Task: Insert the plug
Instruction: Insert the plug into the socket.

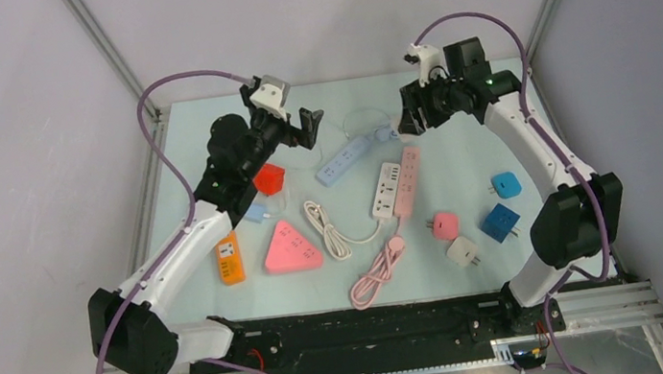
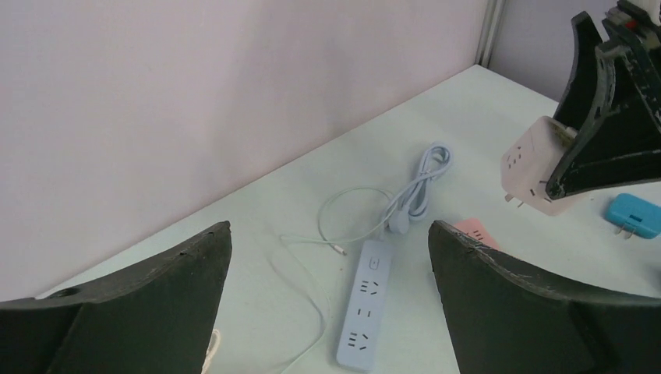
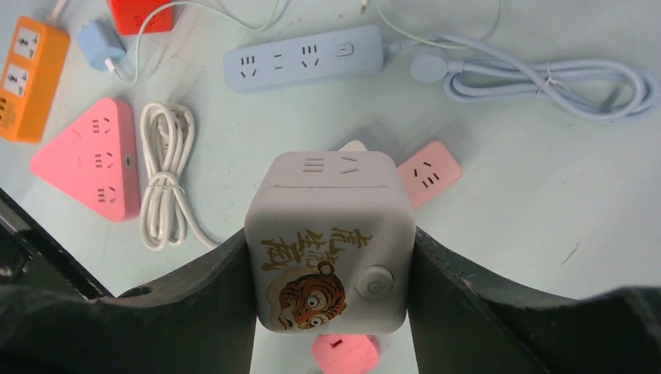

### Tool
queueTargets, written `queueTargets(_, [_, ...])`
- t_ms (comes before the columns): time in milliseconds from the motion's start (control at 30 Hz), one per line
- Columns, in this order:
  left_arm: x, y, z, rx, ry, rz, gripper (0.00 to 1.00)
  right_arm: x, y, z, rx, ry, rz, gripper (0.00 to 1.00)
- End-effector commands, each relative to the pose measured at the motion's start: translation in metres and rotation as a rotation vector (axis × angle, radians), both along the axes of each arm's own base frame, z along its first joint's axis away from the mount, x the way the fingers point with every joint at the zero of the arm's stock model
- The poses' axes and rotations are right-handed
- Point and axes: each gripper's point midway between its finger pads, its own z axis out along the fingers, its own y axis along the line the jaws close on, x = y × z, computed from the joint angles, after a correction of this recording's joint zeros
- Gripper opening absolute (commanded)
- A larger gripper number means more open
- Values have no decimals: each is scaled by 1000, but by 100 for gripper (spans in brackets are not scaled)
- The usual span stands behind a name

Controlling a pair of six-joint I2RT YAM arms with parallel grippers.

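Observation:
My right gripper [image 3: 330,236] is shut on a white cube plug adapter [image 3: 331,257] with a tiger print and a round button, and holds it above the table. In the left wrist view the cube [image 2: 530,167] shows its prongs pointing down. Beneath it lie the ends of a pink power strip [image 3: 429,175] and a white power strip [image 3: 355,146]. A light blue power strip [image 1: 348,158] lies between the arms. My left gripper [image 1: 303,125] is open and empty above it, and the strip shows between the jaws [image 2: 365,312].
A red cube [image 1: 269,178], an orange strip [image 1: 230,258], a pink triangular socket [image 1: 291,247] and a coiled white cable [image 1: 328,229] lie at the left. Pink [image 1: 446,225], white [image 1: 462,251] and two blue cube plugs [image 1: 502,203] lie at the right. A thin white cable [image 2: 312,257] loops by the blue strip.

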Motion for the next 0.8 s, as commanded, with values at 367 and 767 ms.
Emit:
queueTargets(367, [-2, 3, 52, -154, -37, -63, 100, 20, 1, -7, -85, -86, 314, 0])
queueTargets(767, [7, 7, 48, -135, -41, -41, 100, 34, 18, -19, -21, -62, 244, 0])
